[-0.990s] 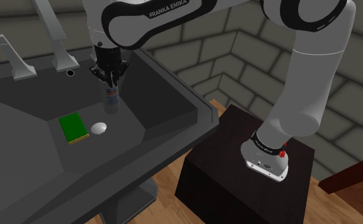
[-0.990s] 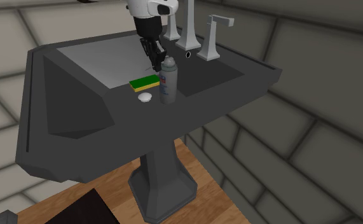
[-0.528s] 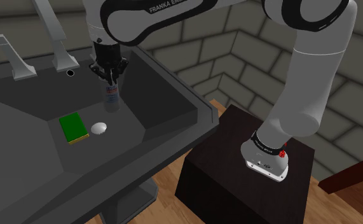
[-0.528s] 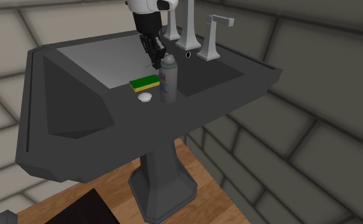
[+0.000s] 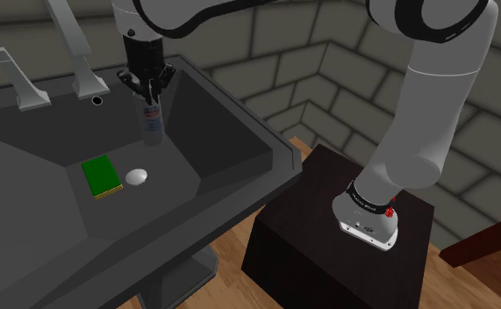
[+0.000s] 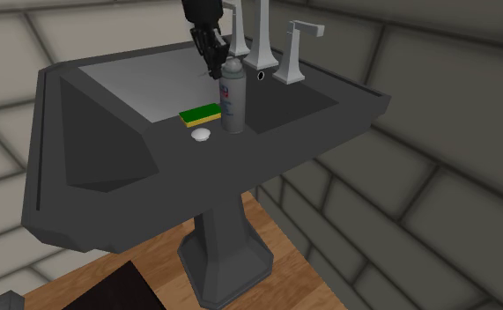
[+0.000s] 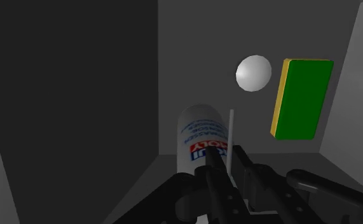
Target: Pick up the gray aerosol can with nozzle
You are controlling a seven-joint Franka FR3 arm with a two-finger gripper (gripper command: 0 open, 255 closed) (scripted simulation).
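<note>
Gripper closed on the can, clamped from both sides right at its top end. A thin white straw sits alongside the can body. The can is grey-white with a red and blue label. It hangs upright under the gripper, inside the dark sink, near the back wall of the basin. In the second exterior view its base looks just clear of the sink floor, but I cannot tell for sure.

Step in hand, as I judge it: the grasp is made and the lift is under way or about to start.

Just past the can, a small white oval soap lies on the sink floor, near the can and not touching it. Next to the soap a green sponge with a yellow edge lies flat, apart from both the can and the soap.

Farther back, the faucet stands on the sink's rear ledge, close behind the gripper. Beyond that is a stone block wall.

Next move likely calls for a straight vertical rise with the hold firm. The grip is high on a tall can, so it could swing or slip if jerked. The path should stay off the faucet and clear the sink rim before any sideways travel. Soap and sponge are out of the way.
</note>
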